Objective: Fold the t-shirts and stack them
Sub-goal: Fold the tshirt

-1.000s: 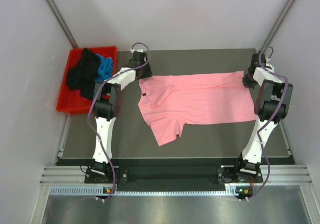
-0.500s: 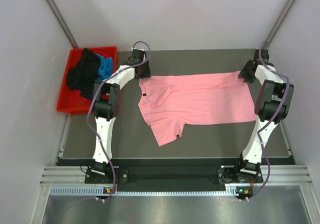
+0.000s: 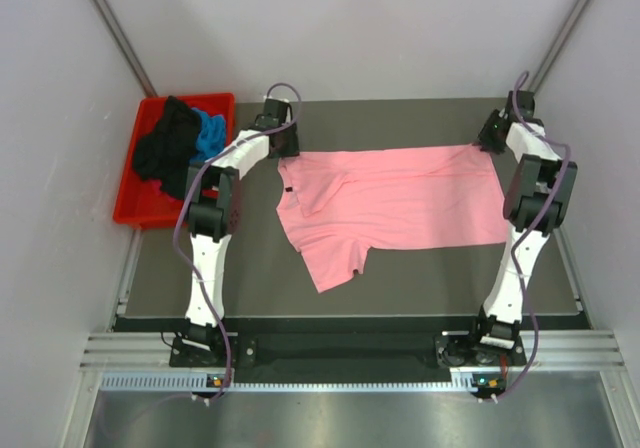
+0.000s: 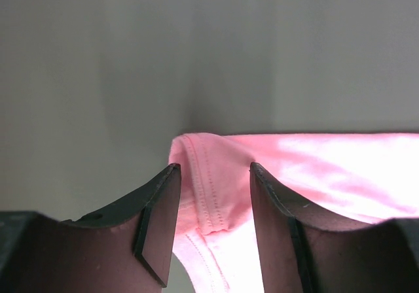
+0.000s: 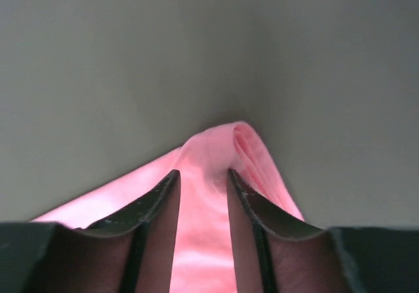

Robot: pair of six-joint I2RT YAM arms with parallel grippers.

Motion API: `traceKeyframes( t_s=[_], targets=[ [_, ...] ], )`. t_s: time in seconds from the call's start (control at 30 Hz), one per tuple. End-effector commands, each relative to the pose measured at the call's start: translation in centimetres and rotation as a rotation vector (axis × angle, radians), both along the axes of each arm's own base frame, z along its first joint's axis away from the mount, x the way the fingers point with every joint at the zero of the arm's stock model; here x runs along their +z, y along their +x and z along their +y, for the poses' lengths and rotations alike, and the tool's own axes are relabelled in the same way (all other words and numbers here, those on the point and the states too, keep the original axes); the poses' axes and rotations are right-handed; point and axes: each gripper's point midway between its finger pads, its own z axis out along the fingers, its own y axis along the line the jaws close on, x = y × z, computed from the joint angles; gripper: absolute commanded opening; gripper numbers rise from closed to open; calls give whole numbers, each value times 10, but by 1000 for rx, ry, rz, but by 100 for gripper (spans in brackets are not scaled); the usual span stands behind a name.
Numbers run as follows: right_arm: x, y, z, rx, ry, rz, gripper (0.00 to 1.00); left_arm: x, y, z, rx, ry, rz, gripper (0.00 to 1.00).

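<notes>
One light pink cloth t-shirt [image 3: 400,198] spread on the dark bench [image 3: 440,278], right of the red plastic bin [image 3: 122,213]. Left tool [image 4: 214,170] spread astride the bin-side corner; right tool [image 5: 203,173] at the farthest corner, pinching or not cannot tell. Pinch both hems deep, lift level.

This is a robot test cell in a lab rather than a home. Plain pale walls [image 3: 350,28] box in a dark tabletop [image 3: 420,278], a slotted aluminium rail [image 3: 340,353] lines its near edge, and a red plastic bin [image 3: 125,208] sits left of the left claw [image 3: 285,143].
</notes>
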Motion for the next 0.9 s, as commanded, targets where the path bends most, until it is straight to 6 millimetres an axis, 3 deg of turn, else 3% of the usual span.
traceKeyframes(
  t_s=[0.0, 0.2, 0.3, 0.4, 0.47, 0.5, 0.53, 0.57, 0.6, 0.63, 0.67, 0.7, 0.77, 0.8, 0.83, 0.87],
  targets=[
    [-1, 14, -11, -35, -38, 4, 33, 7, 16, 9, 29, 27, -46, 52],
    [-18, 15, -35, -84, -92, 38, 14, -14, 18, 21, 80, 70, -14, 52],
    [-21, 13, -46, -122, -124, 57, 13, -19, 20, 25, 107, 74, -5, 52],
    [-18, 7, -53, -151, -150, 68, 18, -15, 22, 28, 128, 80, -5, 52],
    [-10, 6, -53, -151, -152, 59, 25, 0, 25, 26, 117, 72, -24, 52],
    [8, 8, -50, -143, -145, 26, 28, 8, 26, 25, 110, 69, -29, 52],
    [16, 7, -48, -140, -134, 13, 30, 32, 30, 23, 103, 55, -66, 52],
    [28, 8, -44, -130, -128, -9, 31, 44, 29, 22, 99, 48, -72, 52],
    [53, 9, -37, -115, -115, -55, 34, 59, 29, 20, 94, 36, -94, 53],
    [61, 6, -32, -110, -101, -65, 36, 87, 27, 19, 88, 16, -135, 53],
    [72, 5, -26, -105, -102, -81, 37, 101, 23, 15, 70, -7, -148, 54],
    [96, 2, -13, -76, -81, -120, 39, 111, 18, 13, 58, -20, -154, 54],
    [99, -11, 7, -51, -65, -104, 41, 133, -2, 4, 12, -64, -160, 55],
    [118, -17, 17, -39, -60, -133, 42, 139, -10, -1, -14, -82, -163, 55],
    [123, -29, 38, -5, -35, -132, 43, 143, -29, -15, -91, -112, -160, 54],
    [111, -33, 46, 10, -30, -109, 44, 139, -41, -16, -106, -101, -146, 54]
  ],
)
